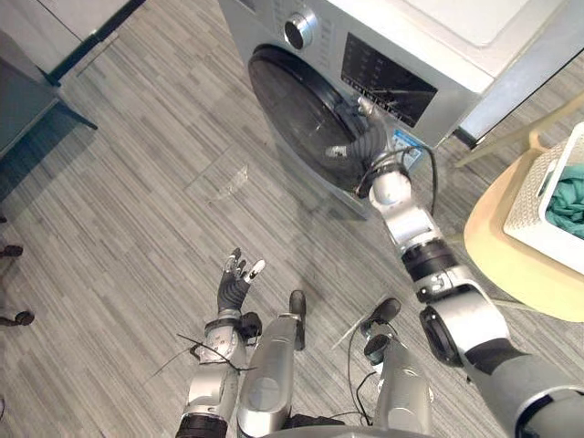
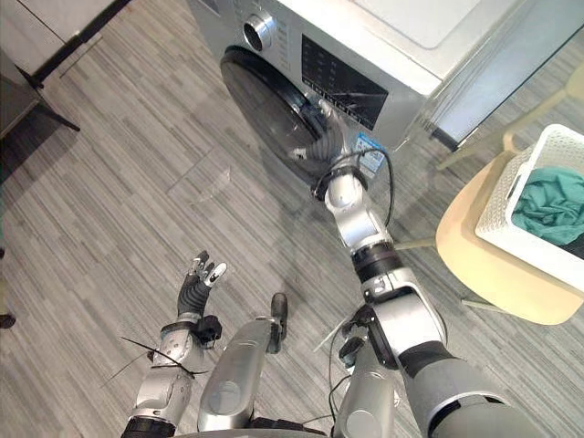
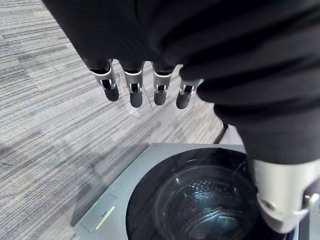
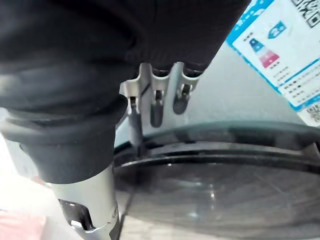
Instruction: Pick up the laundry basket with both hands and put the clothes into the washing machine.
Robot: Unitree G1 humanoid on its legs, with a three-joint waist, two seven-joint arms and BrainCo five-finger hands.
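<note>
The silver washing machine (image 1: 411, 55) stands at the back, its round dark glass door (image 1: 301, 114) shut. My right hand (image 1: 363, 139) reaches to the door's right edge; its fingers (image 4: 156, 107) are nearly straight, and one tip touches the door's rim (image 4: 225, 145). It holds nothing. My left hand (image 1: 235, 283) hovers low over the floor with straight, spread fingers (image 3: 135, 85), well short of the machine. The white laundry basket (image 1: 538, 196), holding teal clothes (image 1: 570, 201), rests on a round pale wooden chair seat (image 1: 511, 255) at the right, away from both hands.
A dark cabinet (image 1: 36, 55) stands at the far left. Pale wooden legs (image 1: 520, 137) slant between the machine and the chair's seat. Open wood-pattern floor (image 1: 155, 182) lies in front of the machine.
</note>
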